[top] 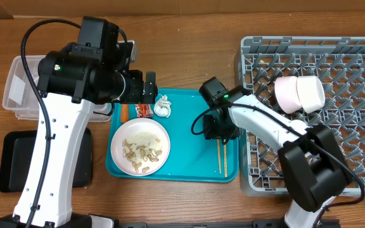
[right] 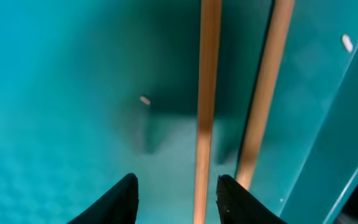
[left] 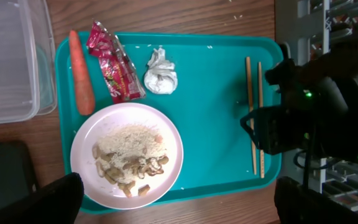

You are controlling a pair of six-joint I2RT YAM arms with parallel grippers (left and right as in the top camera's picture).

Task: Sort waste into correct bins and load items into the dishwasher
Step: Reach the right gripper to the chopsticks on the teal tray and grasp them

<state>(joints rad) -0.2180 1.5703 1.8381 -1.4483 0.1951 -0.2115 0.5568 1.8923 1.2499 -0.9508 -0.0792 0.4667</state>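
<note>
On the teal tray [top: 189, 120] a pair of wooden chopsticks [top: 222, 158] lies at the right edge. My right gripper [top: 220, 134] is lowered over their middle. In the right wrist view its jaws [right: 178, 182] stand apart. One chopstick [right: 209, 93] runs between them, close to the right finger. The other chopstick [right: 269, 93] lies outside that finger. A white plate [left: 127, 155] holds beige food scraps. The carrot [left: 81, 73], red wrapper [left: 114, 62] and tissue ball [left: 161, 74] lie above it. My left gripper [left: 179, 211] hovers wide open over the tray's far edge.
The grey dish rack [top: 353, 76] stands at the right, with white bowls [top: 300, 94] tipped on their sides in it. A clear tub [top: 18, 85] and a black tray [top: 11, 158] sit left of the teal tray. The right arm crosses the rack's left edge.
</note>
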